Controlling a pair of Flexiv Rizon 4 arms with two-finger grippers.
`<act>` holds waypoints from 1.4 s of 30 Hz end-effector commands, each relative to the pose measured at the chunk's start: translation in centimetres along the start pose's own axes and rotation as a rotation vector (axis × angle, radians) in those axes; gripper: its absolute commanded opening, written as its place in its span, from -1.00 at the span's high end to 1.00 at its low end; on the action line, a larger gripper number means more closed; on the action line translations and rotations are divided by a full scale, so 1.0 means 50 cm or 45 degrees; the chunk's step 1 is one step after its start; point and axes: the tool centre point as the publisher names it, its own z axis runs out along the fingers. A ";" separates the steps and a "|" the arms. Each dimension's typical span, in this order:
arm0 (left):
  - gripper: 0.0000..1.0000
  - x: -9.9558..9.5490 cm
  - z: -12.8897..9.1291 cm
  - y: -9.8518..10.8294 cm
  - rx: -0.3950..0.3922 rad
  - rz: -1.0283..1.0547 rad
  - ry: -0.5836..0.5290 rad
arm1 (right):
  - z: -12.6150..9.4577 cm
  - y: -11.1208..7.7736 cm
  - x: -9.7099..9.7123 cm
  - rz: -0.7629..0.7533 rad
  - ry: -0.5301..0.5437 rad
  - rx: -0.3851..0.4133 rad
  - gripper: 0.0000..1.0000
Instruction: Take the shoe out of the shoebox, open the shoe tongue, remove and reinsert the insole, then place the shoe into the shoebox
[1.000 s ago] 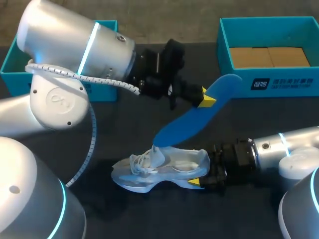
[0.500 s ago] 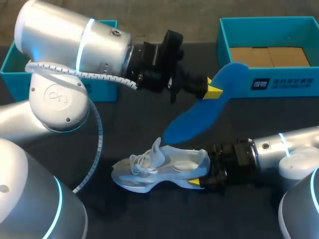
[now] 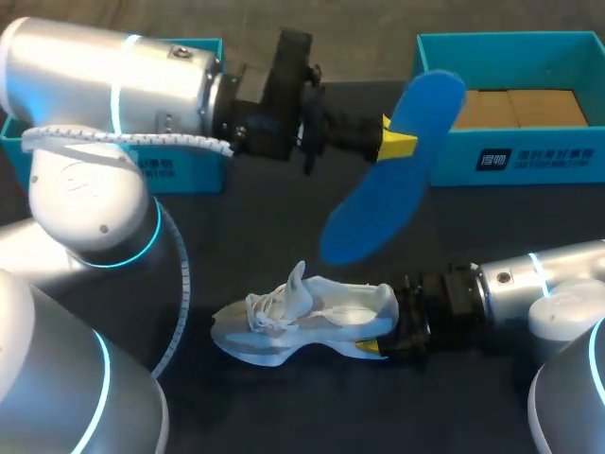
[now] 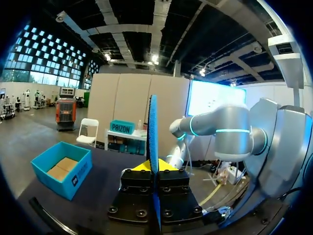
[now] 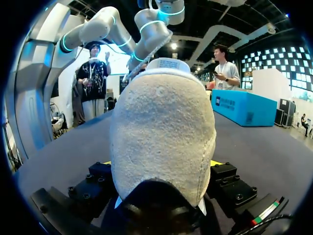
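Blue foam insole [image 3: 378, 203] is being pinched aloft by left gripper [image 3: 397, 144] — white mesh sneaker [image 3: 307, 317] being heel-clamped steady by right gripper [image 3: 382, 327] for reinsertion.

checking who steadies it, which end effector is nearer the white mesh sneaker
Right. The right end effector clamps the heel of the white mesh sneaker on the dark table; the left end effector hangs above it, holding the blue foam insole.

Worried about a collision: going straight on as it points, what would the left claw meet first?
Likely nothing on the table. The left claw, shut on the blue insole, seems aimed at the shoebox from above, but its wrist view shows the box off to one side.
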 end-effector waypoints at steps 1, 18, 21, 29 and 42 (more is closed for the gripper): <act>1.00 0.006 -0.035 -0.027 0.008 -0.047 0.016 | -0.001 0.000 0.002 0.000 -0.002 0.004 1.00; 1.00 0.005 -0.062 -0.066 0.024 -0.123 0.077 | -0.001 0.000 0.002 0.000 -0.002 0.004 1.00; 1.00 0.012 -0.070 -0.064 0.074 -0.166 0.095 | -0.001 0.000 0.002 0.000 -0.002 0.004 1.00; 1.00 0.033 -0.122 -0.072 0.218 -0.364 0.124 | -0.001 0.000 0.002 0.000 -0.002 0.004 1.00; 1.00 0.077 -0.179 -0.081 0.209 -0.480 0.096 | -0.001 0.000 0.002 0.000 -0.002 0.004 1.00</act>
